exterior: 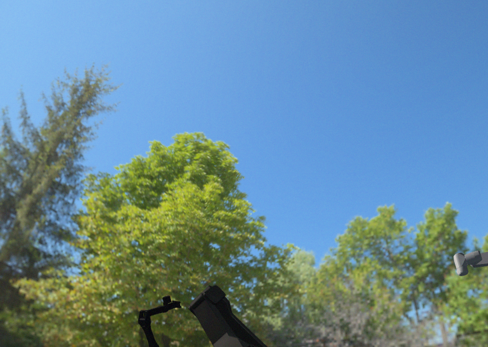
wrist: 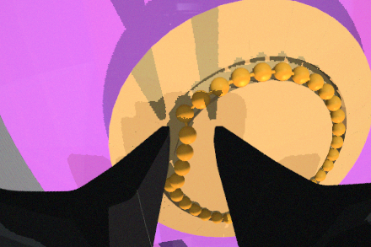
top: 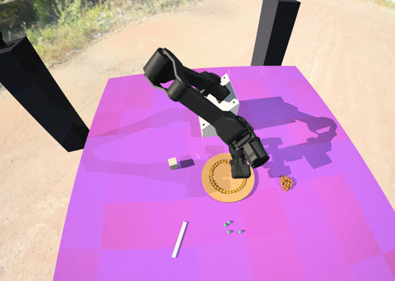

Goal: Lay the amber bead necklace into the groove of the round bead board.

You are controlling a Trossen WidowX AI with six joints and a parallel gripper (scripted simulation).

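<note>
- Looking first between the jaws, we see them partly open, with a narrow gap, and we see nothing gripped; some beads show in the gap of the gripper (top: 240, 170) (wrist: 192, 128), but the beads keep visible space from both tips.
- The amber bead necklace (top: 212, 181) (wrist: 263, 72) lies on the round bead board (top: 228, 198) (wrist: 274, 19), forming a ring. In the wrist view, we see its part near the jaws bend inward, out of the dark groove (wrist: 172, 133); its far part runs along the inner side of the groove.
- To one side of the board we find a cluster of orange beads (top: 286, 183), and to the other side a small cream cube (top: 172, 163).
- Farther out, we see four small green beads (top: 228, 222) and a white bar (top: 179, 239), lying slantwise on the purple-pink table (top: 134, 226).
- Behind the board stands the white base (top: 205, 131) of the black arm (top: 200, 104).
- In the exterior view, we have mostly sky and trees (exterior: 177, 217); the board is outside this view.
</note>
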